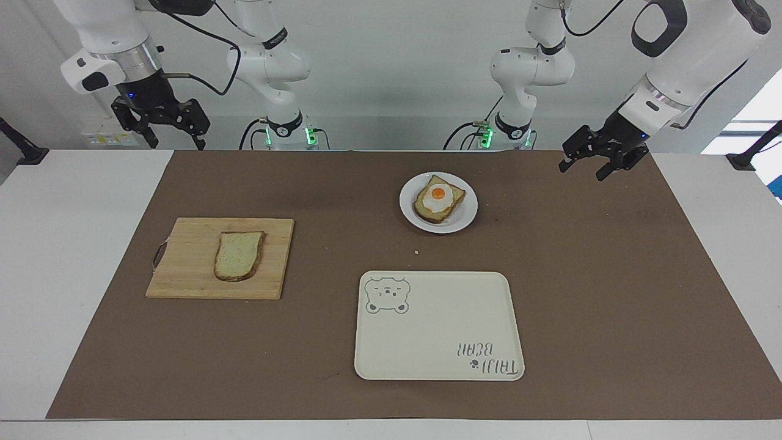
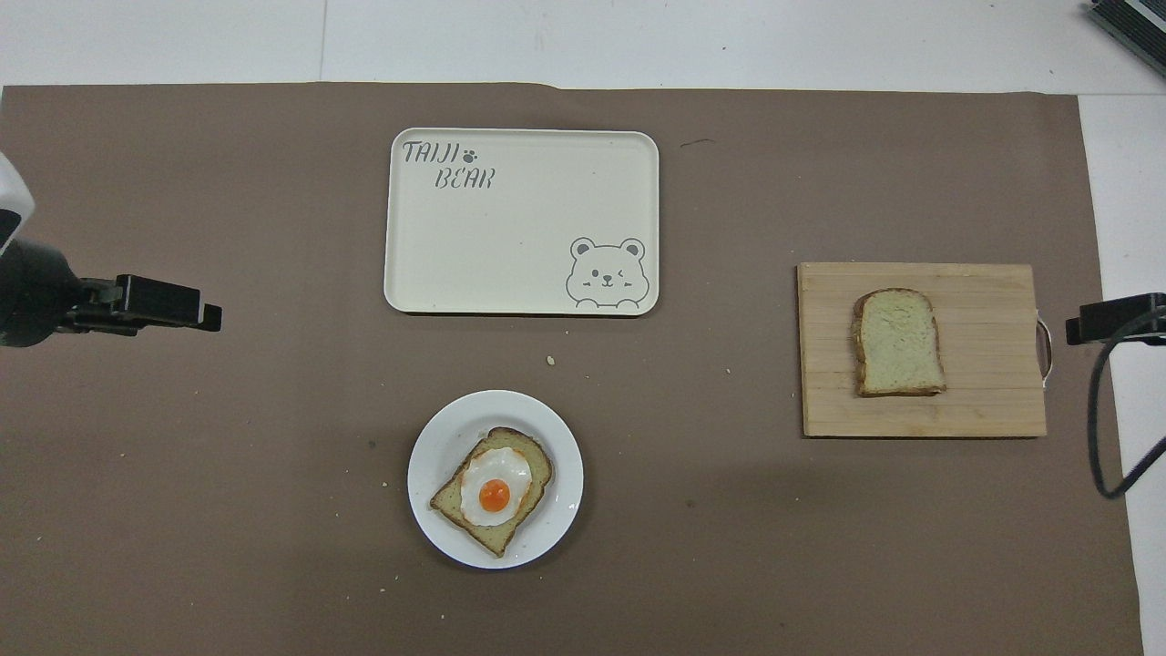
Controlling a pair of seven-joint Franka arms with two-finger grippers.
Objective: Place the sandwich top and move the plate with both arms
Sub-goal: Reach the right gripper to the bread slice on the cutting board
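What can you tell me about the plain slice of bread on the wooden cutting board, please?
The sandwich top is a single plain slice of pale, speckled bread with a thin brown crust, one end rounded and the other squared. It lies flat, near the middle of the wooden cutting board, toward the right arm's end of the table, with its rounded end pointing away from the robots. Only the board touches it; nothing lies on it, and neither gripper is at it.
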